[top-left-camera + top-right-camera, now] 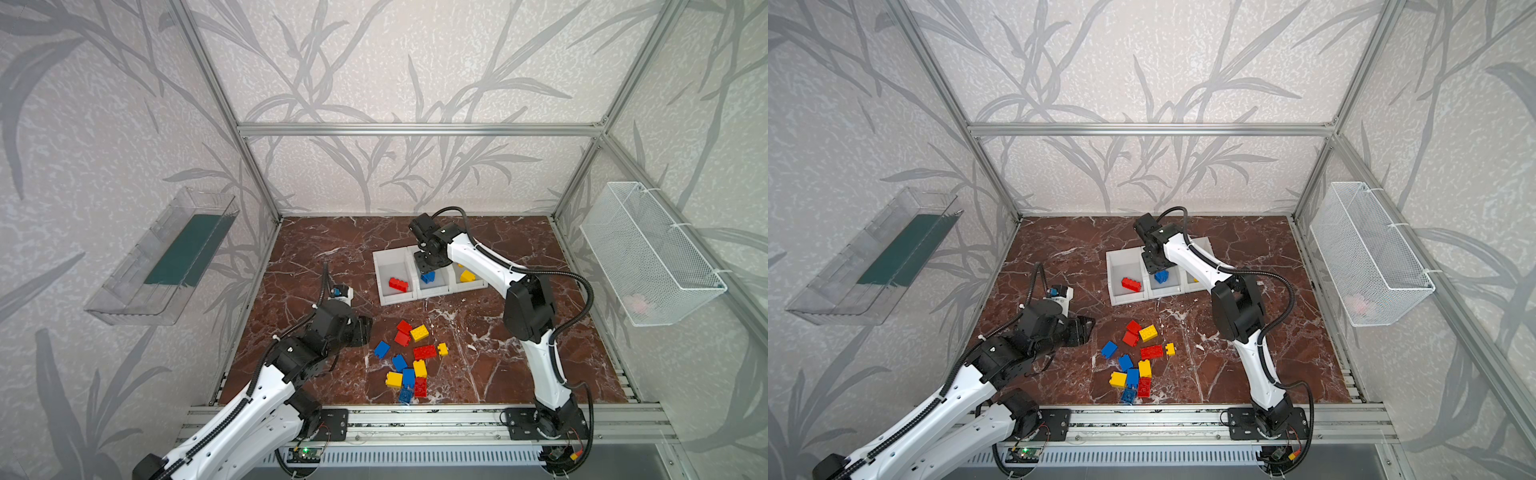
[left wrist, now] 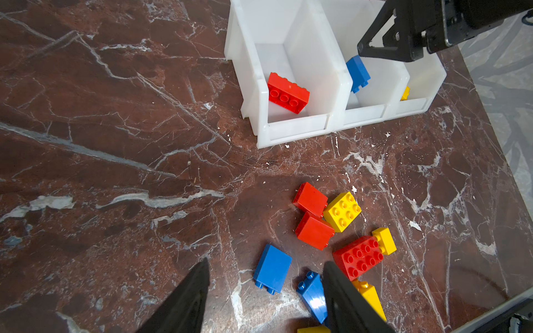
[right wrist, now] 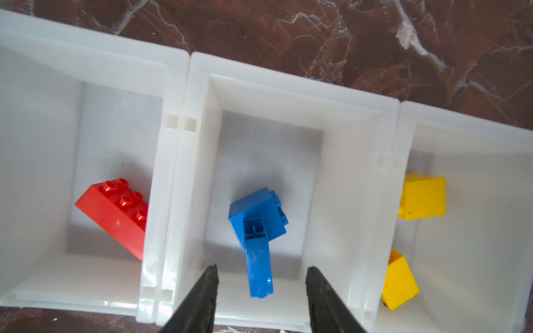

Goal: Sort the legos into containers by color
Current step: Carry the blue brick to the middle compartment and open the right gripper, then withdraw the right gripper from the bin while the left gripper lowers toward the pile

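3 white bins [image 1: 398, 297], blue brick [image 1: 427, 277] apparently inside

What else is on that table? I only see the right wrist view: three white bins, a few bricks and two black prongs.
Observer: A loose pile of bricks lies on the table in front of the bins.
Operator: Which colours?
Observer: Red, blue and yellow, all mixed together.
Operator: Is anything else working there?
Observer: Yes, the left gripper hangs open and empty next to that pile.
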